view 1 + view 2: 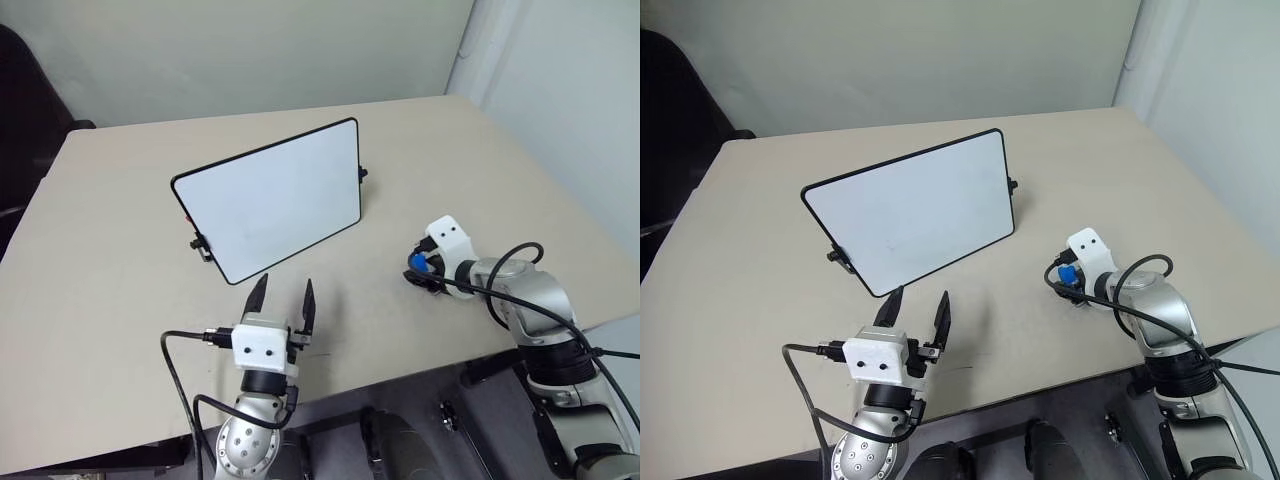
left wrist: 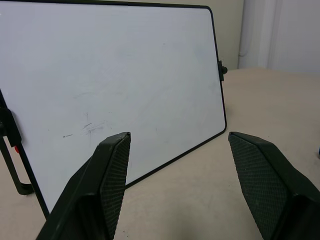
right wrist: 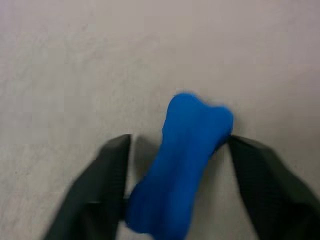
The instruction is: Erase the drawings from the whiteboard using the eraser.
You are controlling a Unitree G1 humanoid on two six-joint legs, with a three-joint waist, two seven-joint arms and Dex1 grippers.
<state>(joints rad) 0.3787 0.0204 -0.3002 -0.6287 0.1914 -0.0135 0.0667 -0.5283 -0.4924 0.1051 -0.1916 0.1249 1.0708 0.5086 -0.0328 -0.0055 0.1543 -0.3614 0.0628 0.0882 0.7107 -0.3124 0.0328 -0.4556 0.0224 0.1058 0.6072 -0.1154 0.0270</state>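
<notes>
Board looks wiped: the whiteboard (image 1: pixel 270 195) stands tilted mid-table, glossy white in a thin black frame with rounded corners. We see only faint grey smudges where the drawings (image 2: pixel 87 127) were, no blue.

Judging by that, we're on the put-down step. Our right gripper (image 3: pixel 175 170) is low over the matte beige table (image 1: pixel 100 260), right of the board, fingers spread, the blue bone-shaped eraser (image 3: pixel 182 165) loose between them. Next: lift clear.

Left gripper (image 1: pixel 283 300) open, empty, near the board's near edge.
</notes>
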